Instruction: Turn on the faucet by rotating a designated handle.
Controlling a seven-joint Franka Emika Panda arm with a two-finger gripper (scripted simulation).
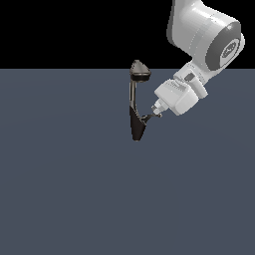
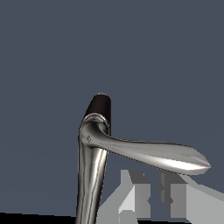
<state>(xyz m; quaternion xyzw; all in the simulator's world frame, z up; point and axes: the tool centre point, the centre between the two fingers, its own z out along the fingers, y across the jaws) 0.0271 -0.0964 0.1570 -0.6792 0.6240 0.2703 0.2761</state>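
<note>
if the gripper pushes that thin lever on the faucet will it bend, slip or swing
The handle looks like rigid metal, so it should swing, not bend. Its glossy, tapering surface may let the gripper slide off. The faucet stands on a narrow black base, so tipping seems possible.

A flat, uniform slate-blue floor (image 1: pixel 74 189) is seen across the lower part of the exterior view, running from 3 o'clock round through 6 to 9 o'clock. It is plain, with no texture, seams or markings. Above a straight horizon line, a pure black void (image 1: pixel 74 30) is shown from 10 to 2 o'clock. No walls, furniture or windows can be made out. Lighting is even and diffuse. In the wrist view the same slate-blue surface (image 2: pixel 153 52) fills most of the frame.
</note>
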